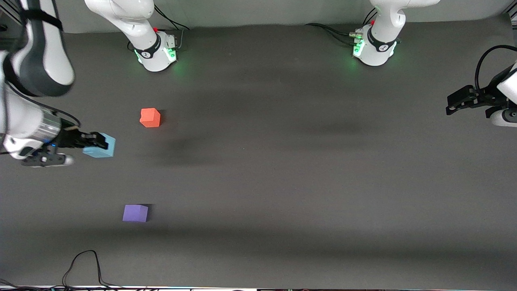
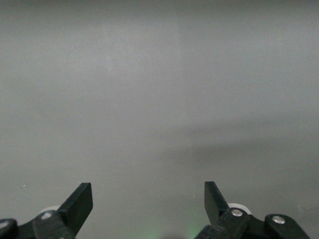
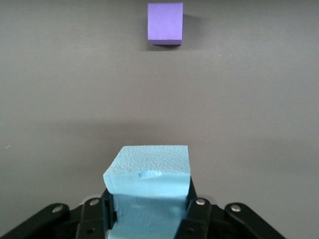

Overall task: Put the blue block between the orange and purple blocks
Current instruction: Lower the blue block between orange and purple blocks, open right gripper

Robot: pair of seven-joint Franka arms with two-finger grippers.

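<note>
The right gripper (image 1: pixel 98 142) is gripping the small sky-blue foam cube (image 1: pixel 99 146) beside the gap separating the orange-red cube (image 1: pixel 150 117) from the violet-purple cube (image 1: pixel 135 213) (placement is still pending), while the left gripper (image 1: pixel 458 101) is waiting, spread wide.

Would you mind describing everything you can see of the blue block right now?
The blue block is a small sky-blue cube of matte, grainy foam-like material, with a shallow dent near one top edge. The right gripper is shut on it, its black fingers pressing into two opposite sides. It sits level in the grip at the right arm's end of the table; it is held clear of the table. The orange and purple blocks stand apart from it.
</note>
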